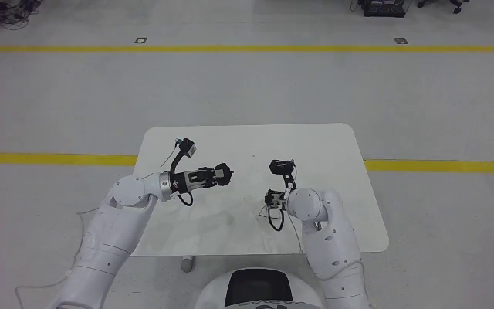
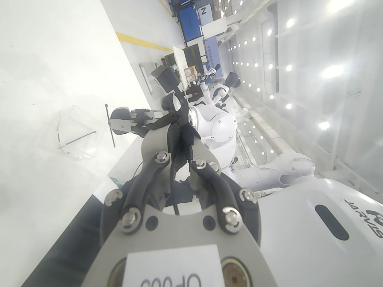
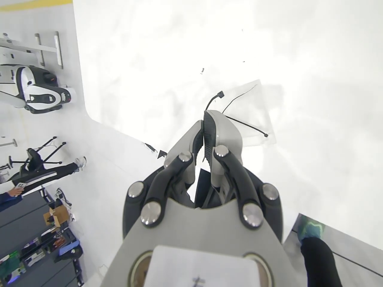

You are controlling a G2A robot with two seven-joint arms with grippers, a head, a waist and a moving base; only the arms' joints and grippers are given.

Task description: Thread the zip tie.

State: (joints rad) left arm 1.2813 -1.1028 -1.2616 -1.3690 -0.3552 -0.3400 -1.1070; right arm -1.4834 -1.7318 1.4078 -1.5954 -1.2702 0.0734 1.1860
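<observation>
My right gripper (image 3: 204,117) is shut on a black zip tie (image 3: 213,100). The tie's square head sticks out past the fingertips, above the white table (image 1: 324,147). From the left wrist view the same right gripper (image 2: 116,122) holds the zip tie (image 2: 110,126) roughly crosswise to its fingers. My left gripper (image 1: 228,173) hovers over the table's left middle, pointing toward the right gripper (image 1: 269,199) with a gap between them. Its fingers (image 2: 155,141) look closed, and I see a black zip tie between them.
A clear plastic sheet (image 3: 257,111) lies on the table just beyond the right gripper, with spare black zip ties (image 3: 251,128) on it. The same sheet (image 2: 77,132) appears in the left wrist view. The table's front edge is close to both arms.
</observation>
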